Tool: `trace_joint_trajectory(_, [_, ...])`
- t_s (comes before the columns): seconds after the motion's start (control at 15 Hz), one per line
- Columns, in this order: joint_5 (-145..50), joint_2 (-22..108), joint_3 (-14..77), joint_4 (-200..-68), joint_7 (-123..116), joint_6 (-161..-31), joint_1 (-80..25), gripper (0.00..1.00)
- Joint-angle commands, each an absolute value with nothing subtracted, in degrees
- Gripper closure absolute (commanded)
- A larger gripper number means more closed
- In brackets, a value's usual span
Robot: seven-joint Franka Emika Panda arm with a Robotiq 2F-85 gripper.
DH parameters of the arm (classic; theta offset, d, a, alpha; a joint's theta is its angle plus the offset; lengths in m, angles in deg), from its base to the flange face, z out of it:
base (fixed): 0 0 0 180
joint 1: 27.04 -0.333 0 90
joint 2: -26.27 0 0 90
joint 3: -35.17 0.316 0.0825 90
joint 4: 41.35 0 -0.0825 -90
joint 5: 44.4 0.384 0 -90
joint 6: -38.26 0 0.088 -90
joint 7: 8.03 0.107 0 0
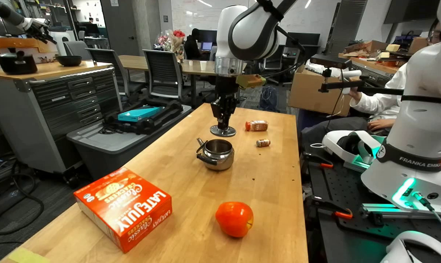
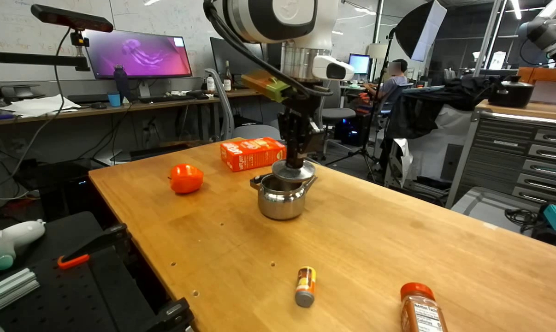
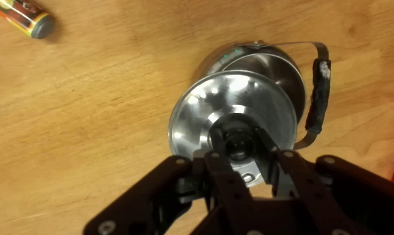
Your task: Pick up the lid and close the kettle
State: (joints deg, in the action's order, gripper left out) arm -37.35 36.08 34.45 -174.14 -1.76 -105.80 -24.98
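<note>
Pincer (image 3: 240, 143) clamped on silvery lid (image 3: 226, 96) — held aloft, just clear of the open kettle (image 1: 223, 160), wooden table (image 1: 264, 175) below

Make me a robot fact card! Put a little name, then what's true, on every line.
Held: lid, gripped at its middle by the gripper
Lid's place: in the air above the kettle, not seated on it
Kettle: upright on the table, open on top, handle down at one side
Lying down: red-capped bottle, small round container
Also there: red cracker box, shiny orange-red round thing
Job: kettle not closed yet
</note>
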Motion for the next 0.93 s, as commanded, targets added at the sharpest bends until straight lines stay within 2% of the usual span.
trace_joint_trajectory(0.0, [-35.58,33.83,35.57,-176.11,-3.70,-105.38,-25.70,0.92])
trace_joint_trajectory(0.87, [-33.53,36.28,36.59,-176.68,-4.76,-107.68,-26.09,0.92])
